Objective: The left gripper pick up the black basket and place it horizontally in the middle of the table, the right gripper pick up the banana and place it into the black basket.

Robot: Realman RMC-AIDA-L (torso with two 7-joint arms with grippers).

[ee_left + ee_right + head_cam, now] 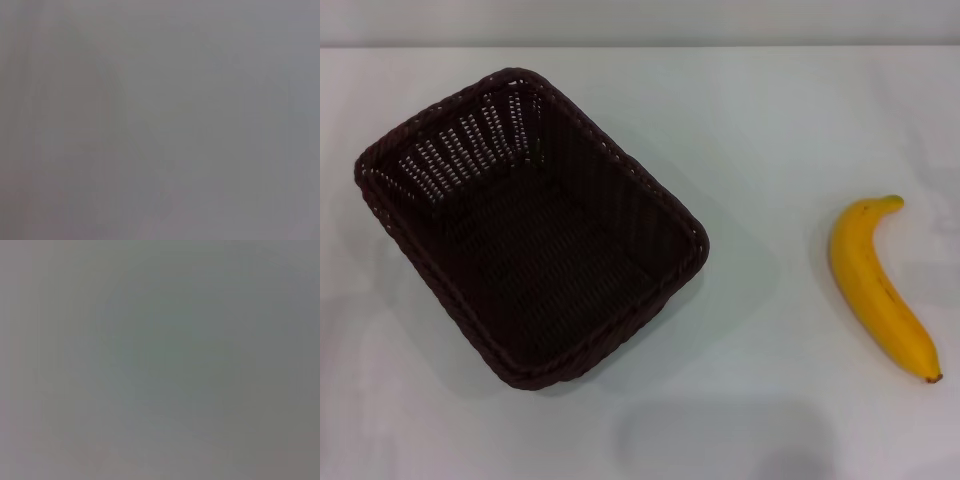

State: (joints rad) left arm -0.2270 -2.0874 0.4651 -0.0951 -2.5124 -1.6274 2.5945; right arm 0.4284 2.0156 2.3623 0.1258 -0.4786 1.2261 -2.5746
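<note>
The black basket (530, 225) is a large dark woven rectangle resting empty on the left half of the white table (760, 150), turned at a slant. Far to its right lies the yellow banana (875, 285), stem end pointing away from me and dark tip toward the table's near right corner. Neither gripper appears in the head view. Both wrist views show only a plain grey field with nothing to make out.
A faint shadow (725, 440) falls on the tabletop near the front edge, between basket and banana. The table's far edge runs along the top of the head view.
</note>
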